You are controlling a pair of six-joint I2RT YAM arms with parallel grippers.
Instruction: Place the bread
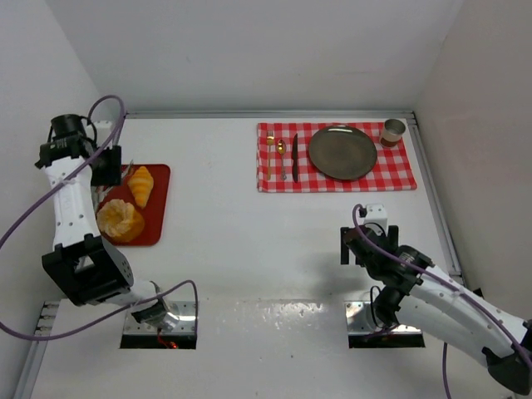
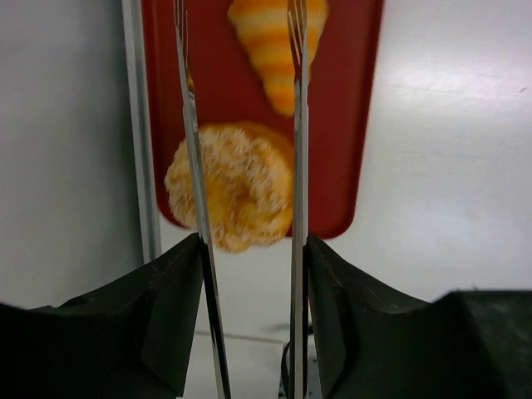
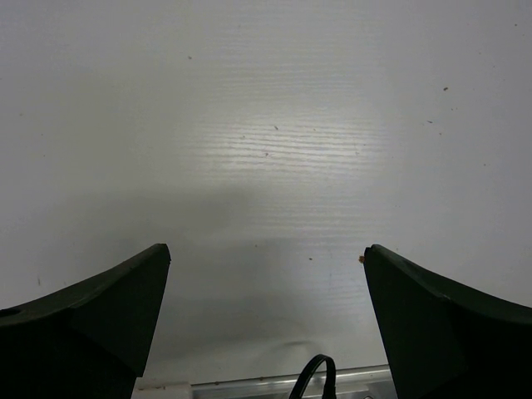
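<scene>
Bread pieces are lying on the red tray (image 1: 160,208) at the left edge of the table (image 1: 249,241): a croissant (image 1: 141,184) on the far half and a round sugared bun (image 1: 119,219) on the near half, close together.

We are seeing the left gripper (image 1: 106,166) hovering over the tray's far left corner. Its fingers are standing narrow, pressing on a pair of metal tongs (image 2: 298,166) whose two blades are running along their inner faces. In the left wrist view, the bun is showing between the blades, and one fork-like tip is overlapping the croissant. We cannot tell whether the tips are touching either piece.

The right gripper (image 1: 366,243) is hanging over bare table, well apart from the tray, with its fingers spread wide and holding nothing.

A dark plate (image 1: 342,152) is sitting on a red checkered placemat (image 1: 332,180) at the far right.
</scene>
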